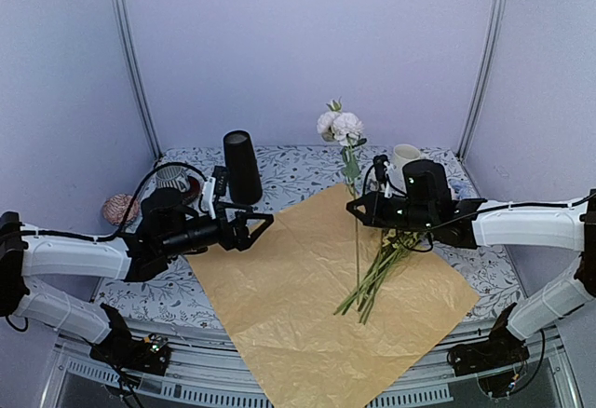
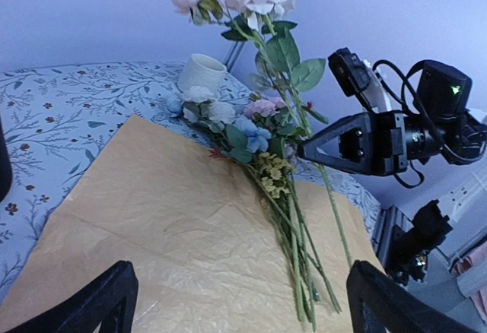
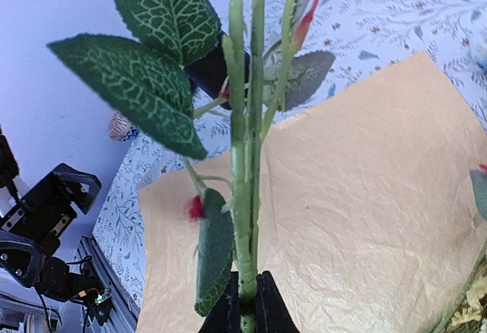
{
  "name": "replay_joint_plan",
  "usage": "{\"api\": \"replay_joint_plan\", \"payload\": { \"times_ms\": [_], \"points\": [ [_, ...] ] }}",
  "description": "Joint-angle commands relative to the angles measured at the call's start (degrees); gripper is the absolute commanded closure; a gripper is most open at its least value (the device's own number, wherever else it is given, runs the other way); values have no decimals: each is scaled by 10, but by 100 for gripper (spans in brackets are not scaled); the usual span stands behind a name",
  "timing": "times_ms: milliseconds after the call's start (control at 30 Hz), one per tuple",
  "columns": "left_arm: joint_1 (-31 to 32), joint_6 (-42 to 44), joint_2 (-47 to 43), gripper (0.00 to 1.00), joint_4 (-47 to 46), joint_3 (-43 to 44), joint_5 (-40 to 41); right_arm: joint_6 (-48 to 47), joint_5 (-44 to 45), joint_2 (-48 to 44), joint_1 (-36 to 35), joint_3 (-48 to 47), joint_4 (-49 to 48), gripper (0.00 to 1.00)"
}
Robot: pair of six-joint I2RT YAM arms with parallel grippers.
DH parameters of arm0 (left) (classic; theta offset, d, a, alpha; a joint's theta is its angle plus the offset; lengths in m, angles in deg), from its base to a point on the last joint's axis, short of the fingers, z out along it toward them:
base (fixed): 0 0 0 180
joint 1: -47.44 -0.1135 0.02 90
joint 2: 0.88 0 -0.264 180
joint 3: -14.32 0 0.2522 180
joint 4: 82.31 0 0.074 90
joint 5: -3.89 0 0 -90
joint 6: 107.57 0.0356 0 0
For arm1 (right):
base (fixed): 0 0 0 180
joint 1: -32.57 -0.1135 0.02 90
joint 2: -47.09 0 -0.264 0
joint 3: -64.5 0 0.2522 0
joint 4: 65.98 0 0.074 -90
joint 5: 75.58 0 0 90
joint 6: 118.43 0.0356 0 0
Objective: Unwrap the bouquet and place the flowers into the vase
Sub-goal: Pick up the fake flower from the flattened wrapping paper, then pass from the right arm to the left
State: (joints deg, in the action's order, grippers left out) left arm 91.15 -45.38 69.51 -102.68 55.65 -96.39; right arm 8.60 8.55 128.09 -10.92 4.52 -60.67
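Right pincer [image 1: 354,208] is shut on a few thin rose stems [image 3: 243,158] and holds them near upright, white-pink blooms [image 1: 341,127] up at 12 o'clock in the top view. Can't tell if the stem ends are clear of the paper [image 1: 279,296]

Left pincer [image 1: 259,231] is wide and empty, hovering over the paper's 10 o'clock edge

The paper lies flat on the surface [image 1: 298,170], already unwrapped. The rest of the flowers [image 1: 382,273] lie on it at 3 o'clock, heads toward the mug [image 1: 404,156], stems fanned toward 6. The vase [image 1: 241,166] stands upright at 11 o'clock off the paper, just past the left pincer, nothing in it

Handling, my read: the stems look light, thin, fairly stiff and slick, and top-heavy with those blooms, so they'll likely swing or slip in a two-finger pinch. Petals and leaves look soft and crushable. Grab bare stem below the leaves, never the heads. The vase mouth is narrow and the body tall, so a side knock could tip it; feed stem ends in first, from above
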Motion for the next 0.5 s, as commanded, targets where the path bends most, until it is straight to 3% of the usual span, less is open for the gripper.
{"api": "replay_joint_plan", "payload": {
  "times_ms": [0,133,467],
  "points": [
    [8,-48,22,2,-120,-7,-75,-77,-50,-17,-3,7,-98,96],
    [29,-62,51,8,-189,8,-93,-117,-59,-20,-12,13,-149,97],
    [67,-78,140,19,-230,100,-108,-174,-64,-38,-50,49,-260,97]
  ]
}}
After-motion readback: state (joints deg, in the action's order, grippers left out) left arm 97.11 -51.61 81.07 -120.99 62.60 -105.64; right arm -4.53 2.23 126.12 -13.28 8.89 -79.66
